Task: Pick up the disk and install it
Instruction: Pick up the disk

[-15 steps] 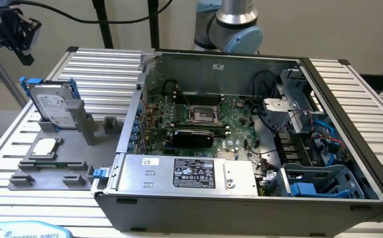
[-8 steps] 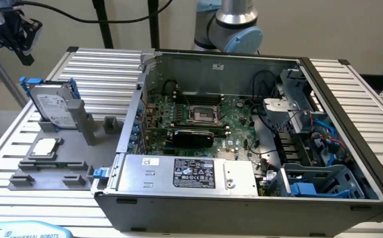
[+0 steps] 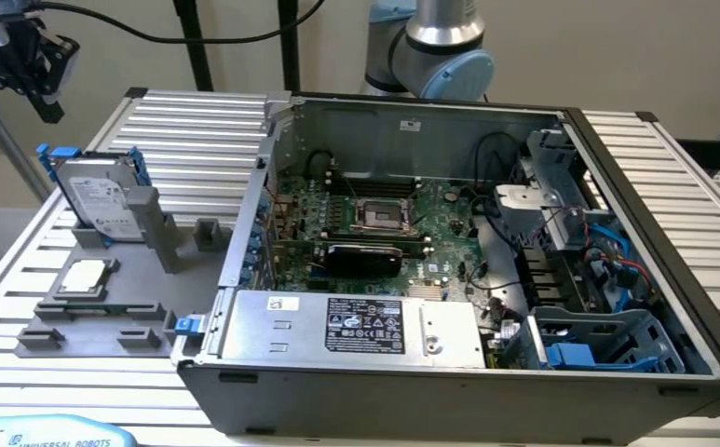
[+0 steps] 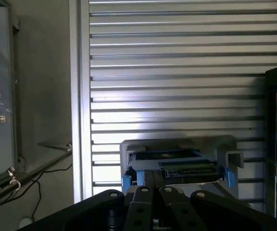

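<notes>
Gripper (image 3: 47,98) at upper left of ext. view, fingers clenched, empty. Disk (image 3: 96,197) w/ blue carrier stands tilted in grey holder (image 3: 151,223), left-centre of frame, beside open PC case (image 3: 459,382). CPU chip (image 3: 83,277) lies just below it.

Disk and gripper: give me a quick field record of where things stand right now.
disk: stands on edge in the grey holder, blue carrier around it
holder location: on the slatted table, to the exterior view's left of the computer case
gripper: shut, fingers together, holding nothing
gripper vs disk: apart, no contact; the disk lies ahead of it in the wrist view
computer case: side open, motherboard exposed
CPU chip: flat on the grey fixture, in front of the disk
task status: disk not yet picked up
</notes>
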Controlling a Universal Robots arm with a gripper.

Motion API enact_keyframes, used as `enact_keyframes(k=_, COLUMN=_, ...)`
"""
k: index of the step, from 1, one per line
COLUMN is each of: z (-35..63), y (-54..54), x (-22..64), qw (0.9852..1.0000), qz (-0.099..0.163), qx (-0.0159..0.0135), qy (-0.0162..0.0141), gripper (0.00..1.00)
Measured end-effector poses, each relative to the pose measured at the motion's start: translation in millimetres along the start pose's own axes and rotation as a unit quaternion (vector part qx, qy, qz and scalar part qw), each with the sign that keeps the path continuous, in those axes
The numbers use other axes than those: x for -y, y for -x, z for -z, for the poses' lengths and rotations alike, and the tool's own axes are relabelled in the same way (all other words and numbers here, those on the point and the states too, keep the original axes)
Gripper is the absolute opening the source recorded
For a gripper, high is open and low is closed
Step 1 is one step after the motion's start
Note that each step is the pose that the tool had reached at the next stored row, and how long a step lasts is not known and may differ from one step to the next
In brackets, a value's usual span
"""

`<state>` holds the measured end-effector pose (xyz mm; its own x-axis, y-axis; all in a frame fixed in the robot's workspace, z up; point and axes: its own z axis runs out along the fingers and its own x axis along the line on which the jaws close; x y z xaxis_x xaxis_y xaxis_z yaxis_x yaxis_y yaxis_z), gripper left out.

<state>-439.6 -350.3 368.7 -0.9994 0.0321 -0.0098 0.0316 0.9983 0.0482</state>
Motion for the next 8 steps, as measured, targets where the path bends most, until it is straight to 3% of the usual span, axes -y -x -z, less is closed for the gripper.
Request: enact_keyframes(k=8, z=0.0, y=0.0, x=0.0, qw=1.0000, qz=0.003, qx=-0.0001, qy=0.0000, gripper=0.11)
